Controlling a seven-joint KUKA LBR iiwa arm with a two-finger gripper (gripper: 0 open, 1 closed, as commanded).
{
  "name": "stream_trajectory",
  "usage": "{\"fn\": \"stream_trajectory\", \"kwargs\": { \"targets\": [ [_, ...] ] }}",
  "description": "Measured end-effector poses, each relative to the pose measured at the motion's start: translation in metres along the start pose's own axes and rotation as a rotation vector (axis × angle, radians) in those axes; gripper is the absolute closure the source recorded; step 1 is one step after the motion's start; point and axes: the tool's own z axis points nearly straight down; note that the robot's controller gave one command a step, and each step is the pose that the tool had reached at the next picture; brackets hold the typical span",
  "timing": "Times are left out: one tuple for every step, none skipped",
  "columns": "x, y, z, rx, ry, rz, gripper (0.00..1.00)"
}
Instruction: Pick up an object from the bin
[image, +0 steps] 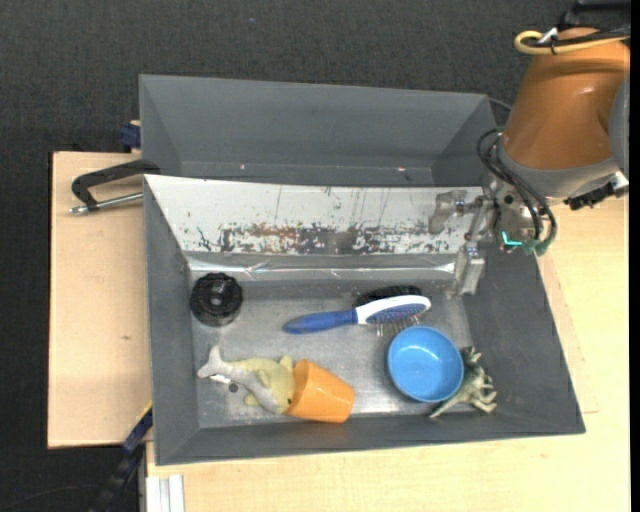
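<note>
An orange cup (322, 393) and a blue bowl (425, 364) lay at the front of the bin (520, 350). Behind them lay a blue brush (355, 316). Near its bristles hung the end effector (470, 268), maybe set to drop on it. Released or clenched, I couldn't tell.

Dark, speckled flooring (300, 40) (carpet-like, with a coarse weave) spreads beyond the far and left edges of the bin (300, 110). A pale wooden tabletop (400, 480) runs along its near and right edges.
</note>
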Motion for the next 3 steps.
{"fn": "stream_trajectory", "kwargs": {
  "targets": [
    [0.015, 0.022, 0.097, -0.001, 0.000, -0.199, 0.00],
    [0.020, 0.034, 0.164, 0.000, 0.001, -0.237, 0.00],
    [0.017, 0.034, 0.159, 0.001, -0.005, -0.236, 1.00]
  ]
}}
